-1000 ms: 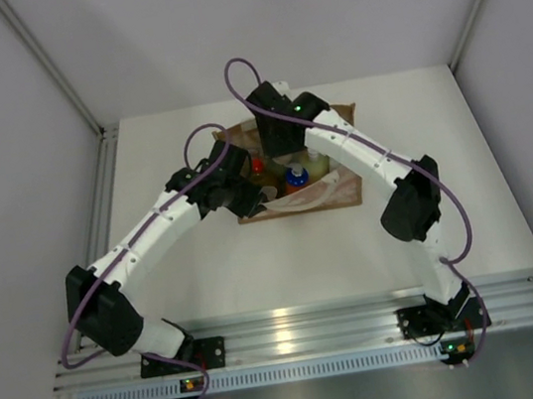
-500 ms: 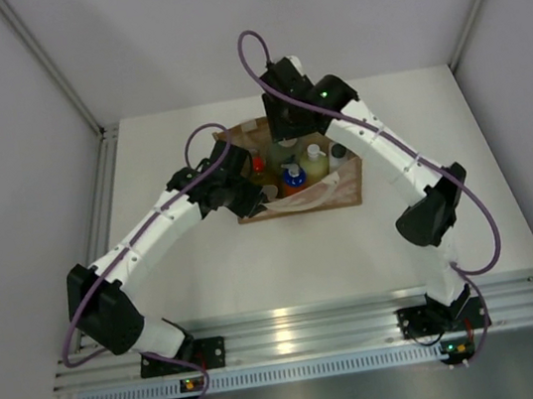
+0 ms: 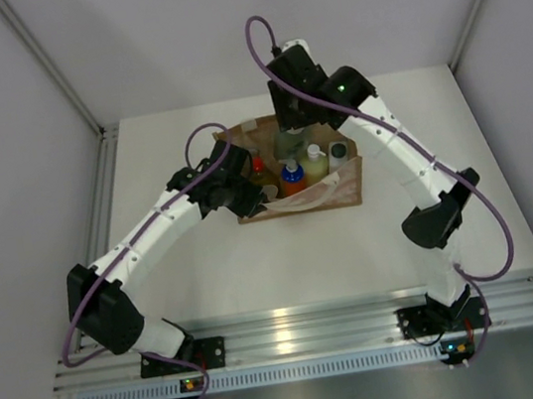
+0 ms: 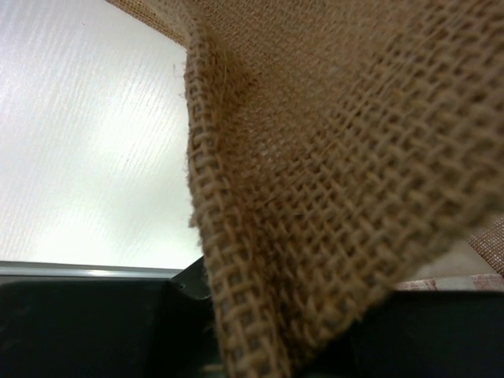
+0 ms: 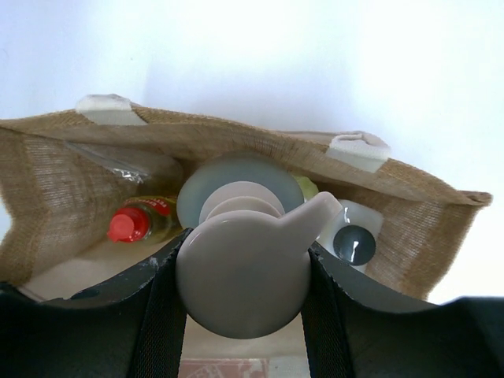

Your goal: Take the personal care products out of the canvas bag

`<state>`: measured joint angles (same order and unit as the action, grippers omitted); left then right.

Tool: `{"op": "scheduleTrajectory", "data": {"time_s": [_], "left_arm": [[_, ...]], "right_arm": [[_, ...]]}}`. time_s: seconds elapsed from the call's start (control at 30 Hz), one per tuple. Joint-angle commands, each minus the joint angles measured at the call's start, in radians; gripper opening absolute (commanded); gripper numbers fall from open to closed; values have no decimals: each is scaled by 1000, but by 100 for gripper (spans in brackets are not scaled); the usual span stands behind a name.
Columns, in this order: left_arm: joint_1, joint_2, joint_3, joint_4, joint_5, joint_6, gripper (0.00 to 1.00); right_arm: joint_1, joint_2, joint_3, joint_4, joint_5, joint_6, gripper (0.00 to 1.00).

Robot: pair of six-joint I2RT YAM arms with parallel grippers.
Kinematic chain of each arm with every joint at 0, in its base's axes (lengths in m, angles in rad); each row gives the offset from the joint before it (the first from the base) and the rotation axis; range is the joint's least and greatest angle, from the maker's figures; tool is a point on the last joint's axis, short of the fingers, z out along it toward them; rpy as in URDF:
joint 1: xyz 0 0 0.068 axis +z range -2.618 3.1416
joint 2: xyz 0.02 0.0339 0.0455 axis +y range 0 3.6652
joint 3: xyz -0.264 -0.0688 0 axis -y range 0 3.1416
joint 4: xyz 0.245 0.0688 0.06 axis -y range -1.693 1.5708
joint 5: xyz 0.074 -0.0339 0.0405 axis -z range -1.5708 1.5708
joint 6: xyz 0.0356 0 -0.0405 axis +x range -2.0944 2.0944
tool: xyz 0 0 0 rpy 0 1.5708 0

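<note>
The work surface is a white table (image 3: 187,272) enclosed by plain grey walls (image 3: 13,117), with an aluminium rail (image 3: 306,329) across the lower edge of the top view. The canvas bag (image 3: 344,194) stands at upper centre of that view, near the table's far edge. Bare tabletop lies to its left, to its right and below it toward the rail. The left gripper (image 3: 249,198) is at the bag's left rim. In the left wrist view the woven fabric (image 4: 331,157) fills most of the frame and runs down between the dark fingers (image 4: 94,331), so I read the jaws as closed together on the bag wall. The right gripper (image 3: 289,134) hangs over the bag's far side. In the right wrist view its fingers (image 5: 161,315) press both sides of the grey-green beige-pump bottle (image 5: 240,272), partly apart and clamped on it over the opening. I cannot tell whether its base clears the rim. Inside the bag I see the yellow red-capped bottle (image 5: 138,223), the orange blue-capped bottle (image 3: 292,176), the pale-green white-capped bottle (image 3: 315,160) and the white dark-capped bottle (image 5: 354,240).
</note>
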<state>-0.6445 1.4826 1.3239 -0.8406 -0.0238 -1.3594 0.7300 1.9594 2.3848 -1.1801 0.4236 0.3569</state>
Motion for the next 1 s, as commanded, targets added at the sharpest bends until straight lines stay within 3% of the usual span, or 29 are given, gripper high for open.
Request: {"op": "scheduleTrajectory", "data": {"time_s": [0.0,0.43,0.73,0.97], "left_arm": [[-4,47,-11,14,8,8,14],[-3,59,0,14,13,22,14],[-3,73,3,14,19,25,14],[-3,67,1,14,19,25,14]], "right_arm": [[-12,-140,108,51,86,-44,0],[-11,-266,100,48,52,-30,0],[-26,-408,51,13,107,-15,0],[-156,-504,-58,13,139,-38,0]]}}
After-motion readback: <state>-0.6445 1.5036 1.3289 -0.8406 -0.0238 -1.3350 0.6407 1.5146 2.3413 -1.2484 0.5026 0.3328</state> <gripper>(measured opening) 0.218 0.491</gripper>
